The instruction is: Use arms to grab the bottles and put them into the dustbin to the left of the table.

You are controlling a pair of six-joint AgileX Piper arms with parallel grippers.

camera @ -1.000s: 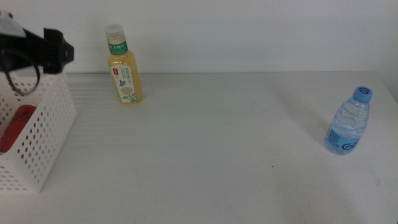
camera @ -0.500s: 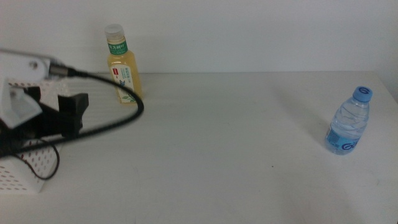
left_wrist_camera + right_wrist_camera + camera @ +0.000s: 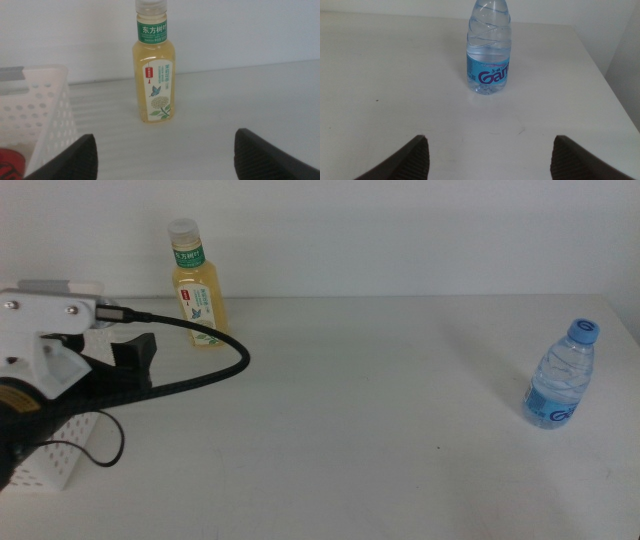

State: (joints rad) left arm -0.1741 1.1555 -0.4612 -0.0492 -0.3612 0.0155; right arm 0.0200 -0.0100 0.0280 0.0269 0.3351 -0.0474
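Your left gripper [image 3: 162,152], jaws spread and empty, faces the yellow-drink bottle with white cap and green label [image 3: 154,67] beside the white perforated plastic basket [image 3: 37,112]; your right gripper [image 3: 490,157], likewise spread, faces the small clear water bottle with blue label [image 3: 489,47].

plain pale wall [image 3: 400,235] behind, bare and evenly lit, grey-white with no marks. meets the far edge of the surface in one straight horizontal line. soft, diffuse light throughout; only faint shadows. in the right wrist view, a lighter vertical wall strip [image 3: 625,55] beyond the edge on one side. in the left wrist view, same blank wall [image 3: 240,30], slightly bluish.
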